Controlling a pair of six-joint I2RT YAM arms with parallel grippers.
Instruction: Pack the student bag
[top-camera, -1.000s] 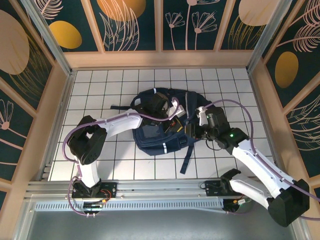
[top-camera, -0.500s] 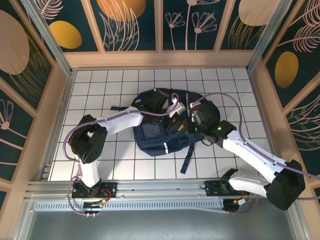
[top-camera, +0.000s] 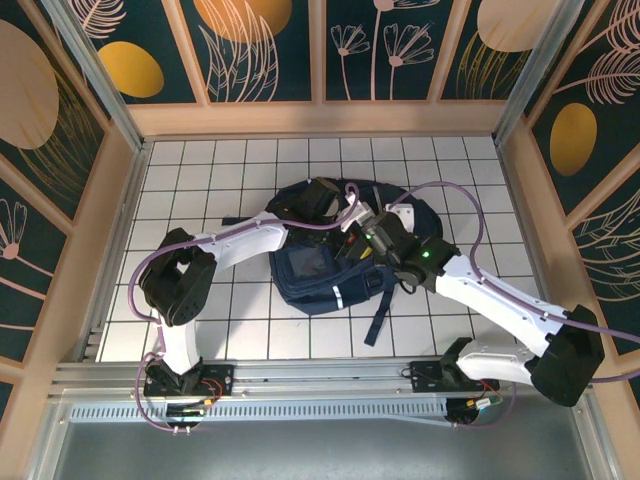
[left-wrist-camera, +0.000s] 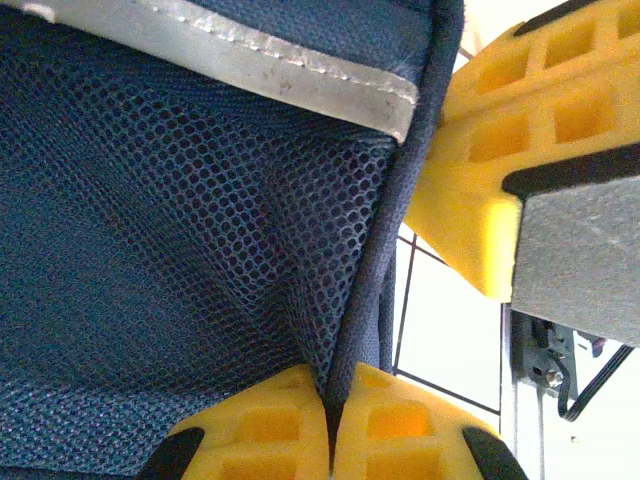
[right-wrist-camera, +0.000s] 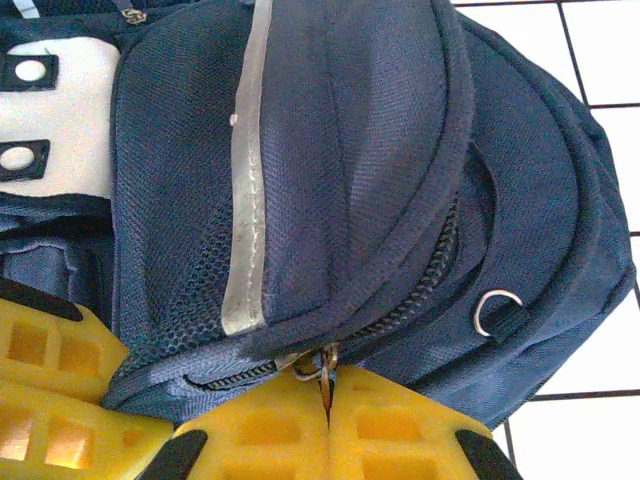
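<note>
The student bag, navy blue with a reflective strip, lies in the middle of the tiled table. My left gripper is shut on the bound edge of the bag's mesh fabric, near the bag's middle. Close beside it, my right gripper is shut on the metal zipper pull of the curved zipper under the front pocket flap, seen from above at the bag's right half. The left gripper's yellow fingers sit just left of the right one.
A black strap trails from the bag toward the near edge, another sticks out to the left. A small metal ring hangs on the bag's side. Wooden walls close in the white tiled table.
My right arm has shifted a little and turned above the bag and its jaws have closed on the zipper pull. The left gripper has kept its hold in place.
</note>
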